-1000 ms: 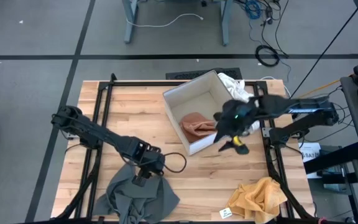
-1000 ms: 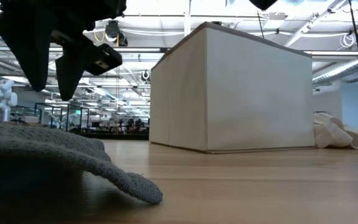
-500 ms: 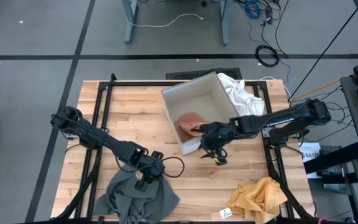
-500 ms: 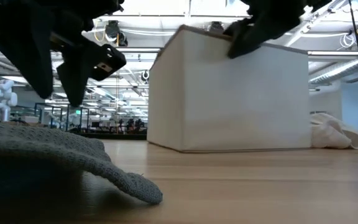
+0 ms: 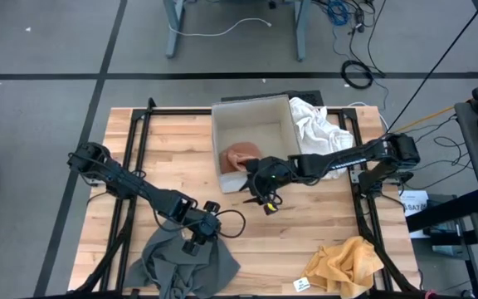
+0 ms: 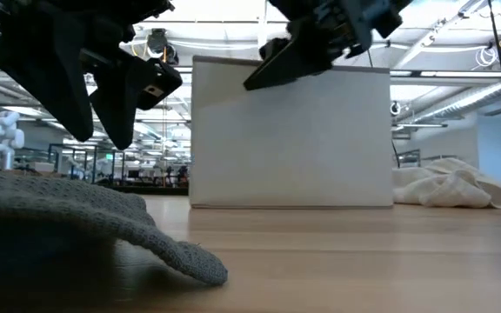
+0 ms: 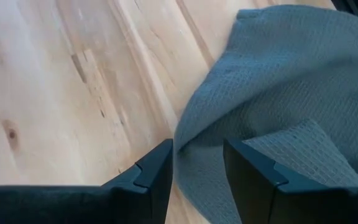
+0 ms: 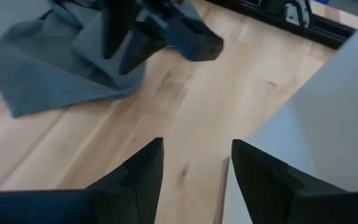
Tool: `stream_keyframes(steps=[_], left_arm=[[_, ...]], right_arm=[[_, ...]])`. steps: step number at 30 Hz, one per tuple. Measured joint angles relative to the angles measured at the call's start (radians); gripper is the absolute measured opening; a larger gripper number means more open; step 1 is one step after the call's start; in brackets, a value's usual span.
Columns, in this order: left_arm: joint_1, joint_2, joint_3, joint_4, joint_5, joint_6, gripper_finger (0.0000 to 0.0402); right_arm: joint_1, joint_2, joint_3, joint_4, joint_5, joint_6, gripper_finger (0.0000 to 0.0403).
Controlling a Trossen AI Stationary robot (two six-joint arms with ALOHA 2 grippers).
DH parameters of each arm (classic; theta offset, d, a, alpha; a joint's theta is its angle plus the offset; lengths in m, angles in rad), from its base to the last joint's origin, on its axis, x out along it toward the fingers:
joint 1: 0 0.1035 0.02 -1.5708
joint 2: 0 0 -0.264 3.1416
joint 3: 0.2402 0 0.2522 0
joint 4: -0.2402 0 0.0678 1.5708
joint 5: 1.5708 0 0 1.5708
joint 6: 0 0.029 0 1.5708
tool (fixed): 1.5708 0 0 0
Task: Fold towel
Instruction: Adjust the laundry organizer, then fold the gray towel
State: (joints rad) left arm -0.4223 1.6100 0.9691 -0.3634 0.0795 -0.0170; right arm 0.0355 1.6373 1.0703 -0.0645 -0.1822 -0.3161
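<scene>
we see left claw (image 5: 196, 242) spread over the grey towel (image 5: 181, 264) edge; right claw (image 5: 264, 199) spread, empty, beside white box (image 5: 251, 133) on bench (image 5: 173, 149)

Wooden table (image 5: 181, 149), white box (image 5: 256, 137) at far-mid edge, white cloth (image 5: 318, 129) just right of box, grey towel (image 5: 181, 262) near-left of box, yellow cloth (image 5: 347, 262) near-right.

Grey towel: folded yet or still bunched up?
Still bunched up. The grey towel lies in a rumpled heap at the table's near edge, with uneven creases. The left claw hovers open over its top edge.
</scene>
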Motion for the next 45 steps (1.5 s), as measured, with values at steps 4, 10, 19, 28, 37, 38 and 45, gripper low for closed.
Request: stream_keyframes(steps=[4, 10, 19, 28, 37, 38, 45], left_arm=[[0.000, 0.000, 0.000, 0.013, -0.010, 0.000, 0.0147], [0.000, 0.000, 0.000, 0.017, -0.011, 0.001, 0.0147], [0.000, 0.000, 0.000, 0.018, -0.012, 0.003, 0.0147], [-0.018, 0.000, 0.000, 0.017, -0.008, -0.019, 0.0147], [-0.040, 0.000, -0.030, 0.020, -0.003, -0.054, 0.0147], [-0.039, 0.000, -0.043, 0.023, -0.002, -0.069, 0.0147], [-0.038, 0.000, -0.141, 0.121, -0.003, -0.144, 0.0147]], right_arm=[[-0.033, 0.036, 0.035, 0.007, -0.003, -0.040, 0.0178], [-0.067, 0.062, 0.042, 0.072, -0.007, -0.102, 0.0178], [-0.107, 0.052, 0.042, 0.166, -0.002, -0.184, 0.0178], [0.002, -0.077, 0.044, 0.139, 0.002, -0.193, 0.0178], [0.145, -0.102, 0.045, -0.106, -0.003, 0.010, 0.0178], [0.161, -0.097, 0.045, -0.141, -0.003, 0.042, 0.0178], [0.286, -0.020, 0.044, -0.172, -0.003, 0.239, 0.0178]])
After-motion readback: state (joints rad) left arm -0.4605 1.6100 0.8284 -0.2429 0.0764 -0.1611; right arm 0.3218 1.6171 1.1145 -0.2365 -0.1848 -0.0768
